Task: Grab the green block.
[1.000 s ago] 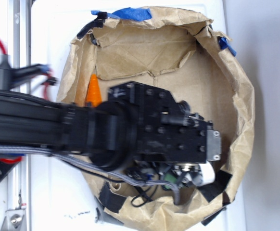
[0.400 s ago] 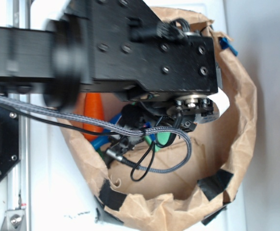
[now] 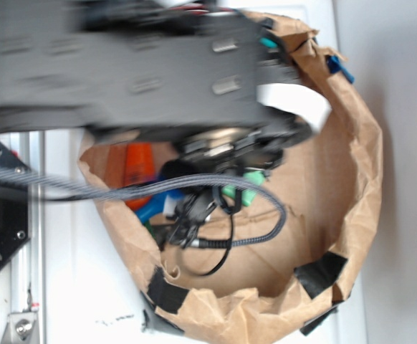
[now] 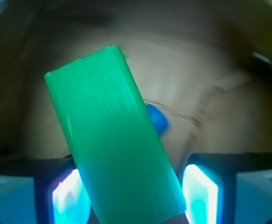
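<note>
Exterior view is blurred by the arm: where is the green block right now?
In the wrist view, the green block fills the centre, tilted, between the end effector fingers, with the blue toy behind it.

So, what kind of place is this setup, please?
Probably a lab robot bench, not a home: toys such as the green block and an orange carrot lie in a taped brown paper enclosure on a white surface.

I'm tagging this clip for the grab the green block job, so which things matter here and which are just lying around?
Part of the job:
- green block, tilted between the fingers
- gripper, a finger on each side of the block

Just lying about:
- orange carrot
- blue toy, mostly hidden behind the block
- brown paper bag around everything
</note>
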You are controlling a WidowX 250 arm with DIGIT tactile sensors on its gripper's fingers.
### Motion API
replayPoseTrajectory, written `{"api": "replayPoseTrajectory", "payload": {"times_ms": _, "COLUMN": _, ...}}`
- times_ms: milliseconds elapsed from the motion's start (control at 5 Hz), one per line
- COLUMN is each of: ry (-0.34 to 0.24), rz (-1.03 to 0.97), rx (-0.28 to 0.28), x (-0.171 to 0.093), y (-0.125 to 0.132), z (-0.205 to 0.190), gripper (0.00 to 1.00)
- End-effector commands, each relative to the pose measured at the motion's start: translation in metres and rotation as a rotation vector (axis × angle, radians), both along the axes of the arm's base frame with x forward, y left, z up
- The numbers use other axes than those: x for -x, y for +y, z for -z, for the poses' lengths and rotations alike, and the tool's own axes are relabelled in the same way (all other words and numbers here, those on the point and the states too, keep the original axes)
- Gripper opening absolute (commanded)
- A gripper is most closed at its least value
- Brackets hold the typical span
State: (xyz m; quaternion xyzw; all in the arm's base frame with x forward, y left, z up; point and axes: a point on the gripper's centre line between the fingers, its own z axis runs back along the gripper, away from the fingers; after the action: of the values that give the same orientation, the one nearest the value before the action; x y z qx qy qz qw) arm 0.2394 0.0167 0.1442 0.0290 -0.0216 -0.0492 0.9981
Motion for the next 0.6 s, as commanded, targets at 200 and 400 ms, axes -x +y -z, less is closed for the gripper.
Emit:
{"api": "replayPoseTrajectory", "payload": {"times_ms": 200, "ry": -0.075, "rz": -0.371, "rx": 0.021, "x": -0.0068, "y": 0.0029, "z": -0.0244, "gripper": 0.0}}
{"api": "replayPoseTrajectory", "payload": {"times_ms": 400, "ry": -0.083, "rz": -0.362, "rx": 0.013, "x": -0.0058, "y": 0.0015, "z": -0.0227, "gripper": 0.0}}
